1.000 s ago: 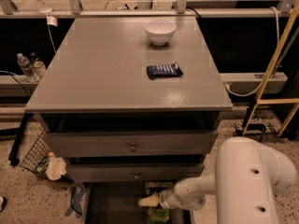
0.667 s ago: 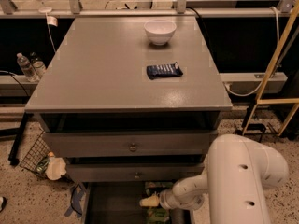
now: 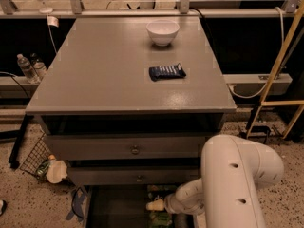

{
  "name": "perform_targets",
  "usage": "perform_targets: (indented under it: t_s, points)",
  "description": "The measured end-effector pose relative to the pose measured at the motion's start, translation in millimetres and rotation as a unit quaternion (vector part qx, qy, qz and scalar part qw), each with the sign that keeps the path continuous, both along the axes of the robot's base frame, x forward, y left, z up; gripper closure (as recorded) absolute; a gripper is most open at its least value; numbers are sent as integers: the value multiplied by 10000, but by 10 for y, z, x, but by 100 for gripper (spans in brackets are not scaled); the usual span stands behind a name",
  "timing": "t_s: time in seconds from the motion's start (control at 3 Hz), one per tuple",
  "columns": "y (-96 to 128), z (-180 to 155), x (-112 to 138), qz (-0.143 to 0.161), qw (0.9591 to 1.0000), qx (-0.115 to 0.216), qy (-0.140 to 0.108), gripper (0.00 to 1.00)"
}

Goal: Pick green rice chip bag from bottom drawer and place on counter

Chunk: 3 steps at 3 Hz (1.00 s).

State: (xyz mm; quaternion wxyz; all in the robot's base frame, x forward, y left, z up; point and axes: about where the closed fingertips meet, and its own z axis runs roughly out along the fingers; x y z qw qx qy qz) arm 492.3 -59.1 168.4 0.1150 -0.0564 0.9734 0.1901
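The bottom drawer (image 3: 114, 208) stands pulled out at the lower edge of the camera view, its floor dark. Inside it, patches of the green rice chip bag (image 3: 160, 218) show just under and behind my arm, most of the bag hidden. My gripper (image 3: 155, 205) reaches leftward into the drawer from the white arm (image 3: 232, 184) and sits right over the bag. The counter (image 3: 109, 65) is the wide grey top above the drawers.
A white bowl (image 3: 162, 31) stands at the back of the counter and a small dark blue wrapper (image 3: 166, 72) lies near its middle. Two shut upper drawers (image 3: 135, 148) are above the open one. A wire basket (image 3: 35, 158) sits on the floor to the left.
The white arm's bulky elbow has swung left and higher in the view. The gripper stays in the bottom drawer over the bag.
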Motion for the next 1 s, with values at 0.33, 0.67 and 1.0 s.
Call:
perform_targets:
  t_s: [0.33,0.67,1.0]
  points:
    - [-27,-132,-35,39,9999,-15,133,0]
    - [-26,-294,-86,92,9994,-3,329,0]
    - [-36,-406,-113,102,9990,46,432,18]
